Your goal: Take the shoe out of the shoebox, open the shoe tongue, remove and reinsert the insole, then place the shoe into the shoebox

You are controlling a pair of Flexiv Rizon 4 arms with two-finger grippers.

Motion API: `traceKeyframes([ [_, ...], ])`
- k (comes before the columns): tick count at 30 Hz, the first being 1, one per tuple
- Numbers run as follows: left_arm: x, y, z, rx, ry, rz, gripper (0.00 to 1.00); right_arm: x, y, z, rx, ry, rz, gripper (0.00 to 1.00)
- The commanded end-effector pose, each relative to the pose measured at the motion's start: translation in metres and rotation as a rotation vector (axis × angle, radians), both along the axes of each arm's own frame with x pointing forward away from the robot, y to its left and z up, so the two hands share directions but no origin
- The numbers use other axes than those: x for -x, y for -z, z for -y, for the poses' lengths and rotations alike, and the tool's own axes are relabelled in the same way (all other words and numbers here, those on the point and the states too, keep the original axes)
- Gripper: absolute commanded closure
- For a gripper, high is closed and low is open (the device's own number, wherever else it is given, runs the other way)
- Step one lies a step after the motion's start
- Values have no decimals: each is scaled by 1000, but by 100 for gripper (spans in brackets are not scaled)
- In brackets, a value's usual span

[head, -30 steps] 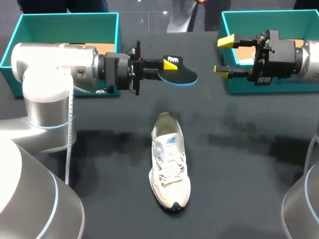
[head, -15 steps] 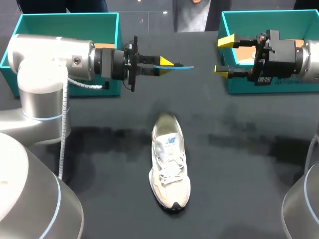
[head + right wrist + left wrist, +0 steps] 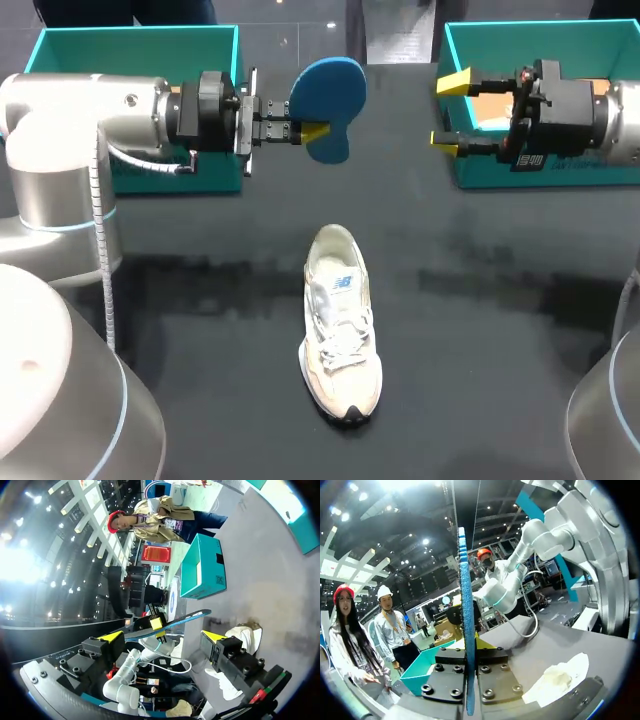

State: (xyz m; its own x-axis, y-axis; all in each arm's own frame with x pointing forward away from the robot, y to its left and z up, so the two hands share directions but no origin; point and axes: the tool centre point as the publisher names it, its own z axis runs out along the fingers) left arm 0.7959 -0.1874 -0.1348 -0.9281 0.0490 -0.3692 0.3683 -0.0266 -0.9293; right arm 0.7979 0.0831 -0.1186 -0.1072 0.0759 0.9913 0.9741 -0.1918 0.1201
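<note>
The white sneaker (image 3: 340, 320) lies on the black table, toe toward the front edge, laces up. Behind it and above the table, my left gripper (image 3: 303, 132) is shut on the blue insole (image 3: 327, 98), whose broad blue face stands upright. In the left wrist view the insole (image 3: 465, 600) shows edge-on, pinched between the fingers of the left gripper (image 3: 468, 652), with the sneaker (image 3: 555, 680) off to one side. My right gripper (image 3: 449, 111) hovers open and empty in front of the right shoebox (image 3: 480, 172). From the right gripper (image 3: 161, 636), the insole (image 3: 187, 616) and sneaker (image 3: 244, 632) are ahead.
A second teal shoebox (image 3: 130, 32) stands at the back left, behind my left arm; it also shows ahead in the right wrist view as the teal shoebox (image 3: 202, 567). Bare black tabletop surrounds the sneaker on all sides.
My left gripper has rolled its wrist and drawn back a little to the left, turning the insole from flat, through edge-on, to upright. The right arm and the sneaker have not moved.
</note>
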Motion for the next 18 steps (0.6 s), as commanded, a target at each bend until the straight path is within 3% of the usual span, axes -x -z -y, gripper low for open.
traceKeyframes([
  [1,2,0,-1,73,-5,-586,100,0,1,-1,2,1,-1,0],
  [9,2,0,-1,73,-5,-586,100,0,1,-1,2,1,-1,0],
  [13,-4,-1,-2,119,-55,-864,100,0,1,-1,2,1,-1,0],
  [18,-7,-3,-6,127,-83,-1085,100,0,1,-1,2,1,-1,0],
])
